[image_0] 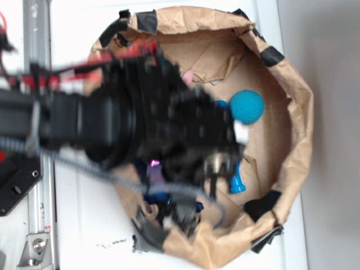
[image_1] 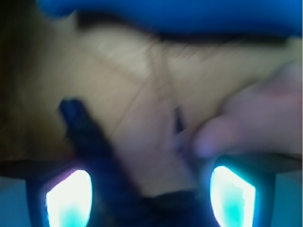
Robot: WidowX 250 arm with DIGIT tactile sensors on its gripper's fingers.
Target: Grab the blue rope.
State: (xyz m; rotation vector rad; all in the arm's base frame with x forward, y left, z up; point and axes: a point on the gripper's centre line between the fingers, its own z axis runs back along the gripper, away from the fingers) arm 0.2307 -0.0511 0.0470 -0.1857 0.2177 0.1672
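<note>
The brown paper bag (image_0: pixel 292 112), its rim rolled down and patched with black tape, fills the middle of the exterior view on a white tabletop (image_0: pixel 84 236). The black arm (image_0: pixel 112 124) reaches in from the left of the frame and hides most of the bag's floor.

In the wrist view the blue rope (image_1: pixel 94 151) runs from middle left down to bottom centre, lying on the paper between the two glowing fingers (image_1: pixel 68 196); in the exterior view only dark blue scraps show under the arm, lower centre. The fingers stand wide apart with the rope passing between them, nothing clamped.

The rope looks soft, limp and light, its twisted surface likely to give good friction. A pinch across its thick middle seems safest; the free ends will probably droop.

A pale pink toy (image_1: pixel 255 118) lies at right. Smaller: a teal ball (image_0: pixel 246 107) and a bright blue pin (image_0: pixel 237 183).

No readable writing or brand shows.
</note>
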